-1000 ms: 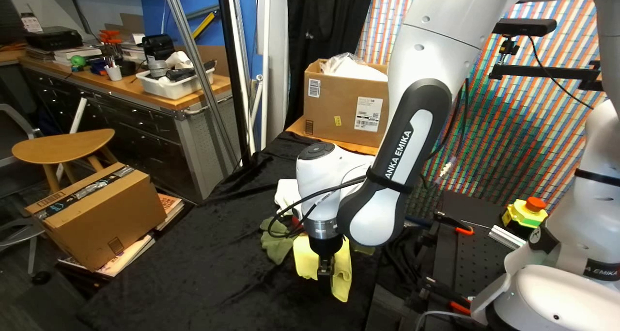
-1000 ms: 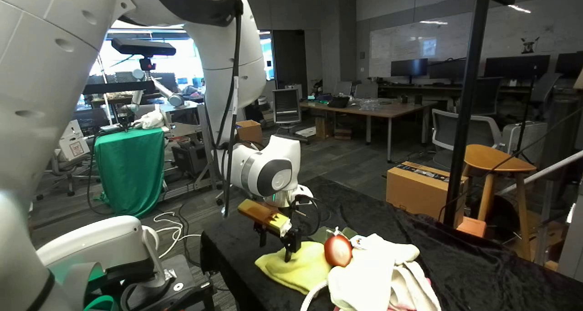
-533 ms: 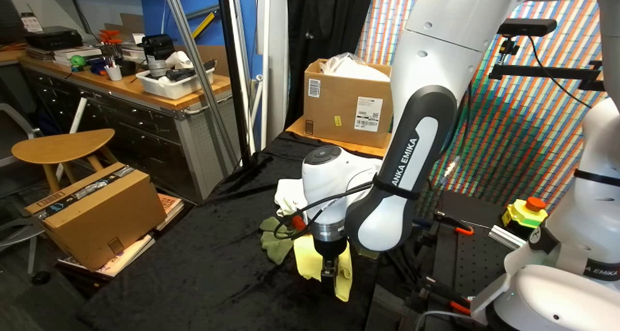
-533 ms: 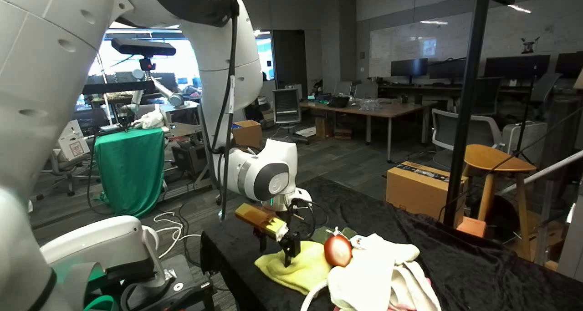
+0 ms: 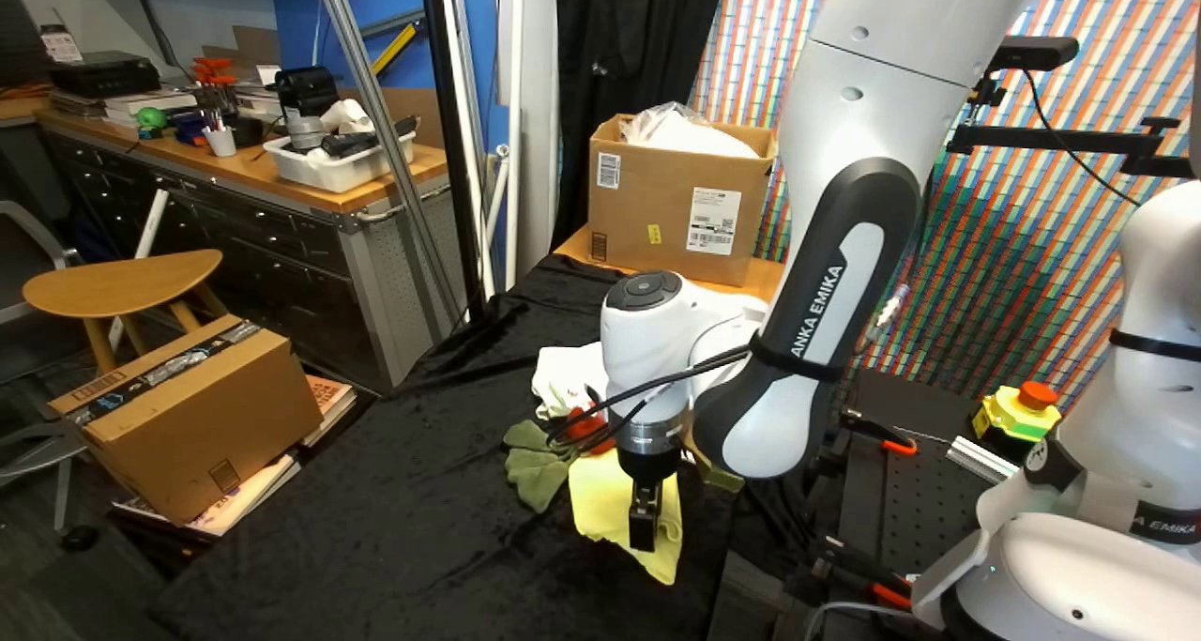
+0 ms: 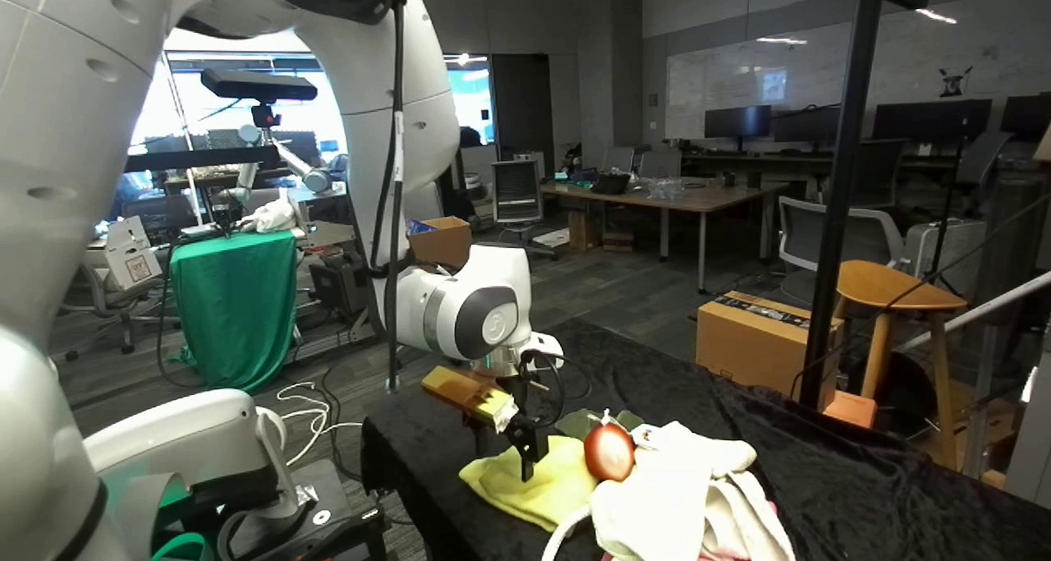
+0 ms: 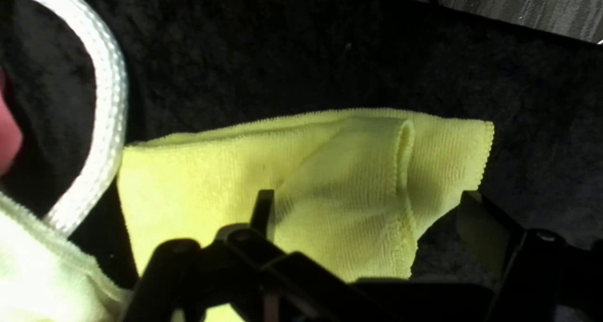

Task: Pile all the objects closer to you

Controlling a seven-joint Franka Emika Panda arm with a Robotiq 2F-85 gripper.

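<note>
A folded yellow cloth [image 5: 600,496] lies on the black-covered table; it also shows in an exterior view [image 6: 534,483] and the wrist view [image 7: 188,180]. My gripper [image 7: 370,197] is open above it. One finger stands over the cloth, the other beyond its ragged edge; whether they touch it I cannot tell. A round red object [image 6: 609,452] sits beside the yellow cloth. A green cloth [image 5: 535,467] lies next to them. A white cloth item [image 6: 657,495] with a white rope loop [image 7: 110,91] lies on the other side. A pink piece [image 7: 7,128] shows at the wrist view's edge.
The table edge drops to the floor [image 7: 532,6] in the wrist view. A large cardboard box [image 5: 671,200] stands at the table's back. An emergency stop [image 5: 1018,416] is near the robot base. A black post [image 6: 837,191] rises past the table.
The arm has shifted to the right in an exterior view, and the gripper has turned a little over the yellow cloth. The cloths and the red object have not visibly moved.
</note>
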